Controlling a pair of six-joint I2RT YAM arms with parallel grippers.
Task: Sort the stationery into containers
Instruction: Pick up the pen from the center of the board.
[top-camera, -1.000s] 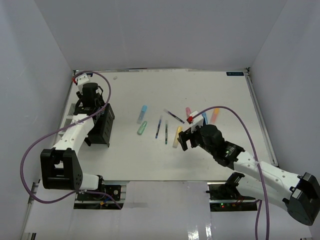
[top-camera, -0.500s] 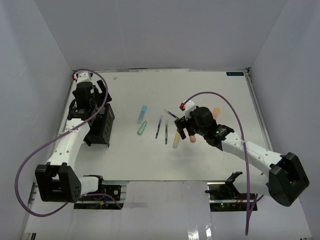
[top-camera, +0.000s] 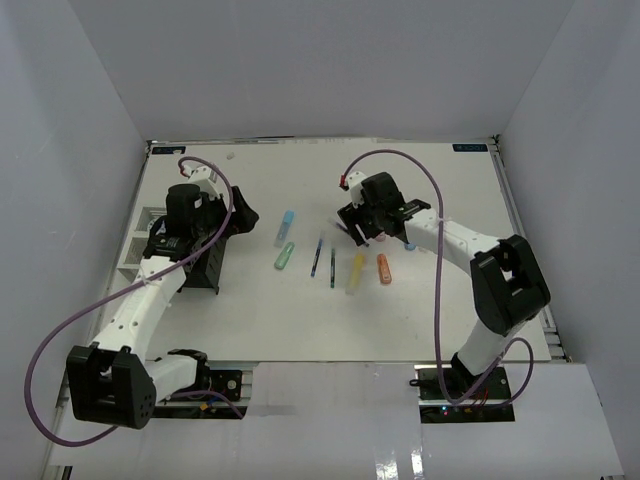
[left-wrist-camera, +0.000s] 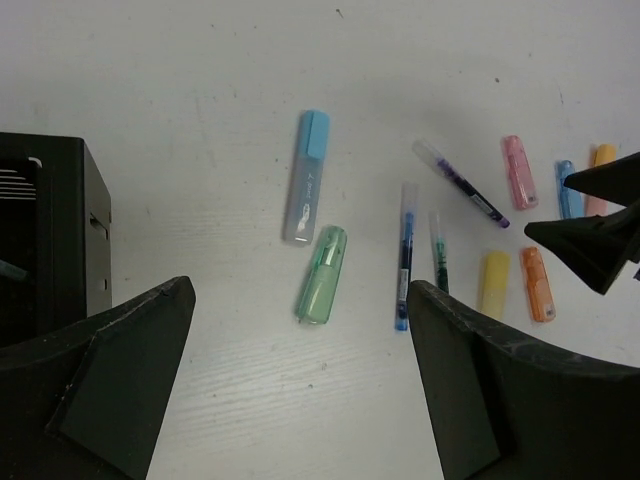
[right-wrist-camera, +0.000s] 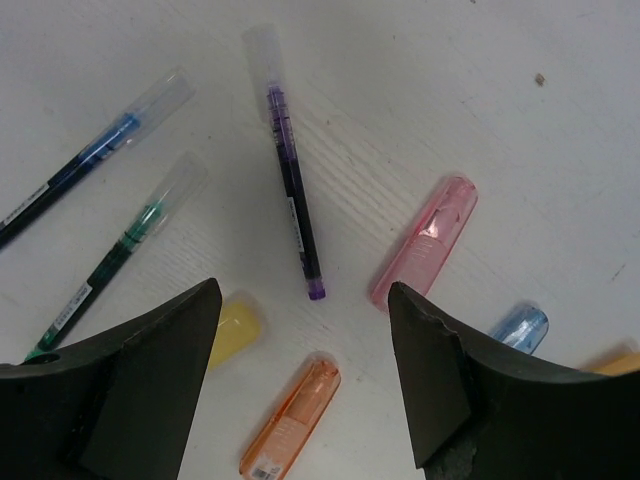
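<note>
A thin, clear-capped purple pen (right-wrist-camera: 291, 205) lies flat between the right gripper's (right-wrist-camera: 302, 290) spread fingers. A translucent pink marker (right-wrist-camera: 425, 240) lies beside its tip, and an orange marker (right-wrist-camera: 290, 415) lies nearer the palm.

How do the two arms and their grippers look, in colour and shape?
Both arms, left arm and right arm, have white links and black joints, and a purple cable loops along each. The left gripper and right gripper have wide black wedge-shaped fingers. A small red part sits by the right wrist.

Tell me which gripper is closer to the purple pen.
Right. The right gripper hangs open directly over the purple pen; the left gripper is across the table, by the black organizer.
</note>
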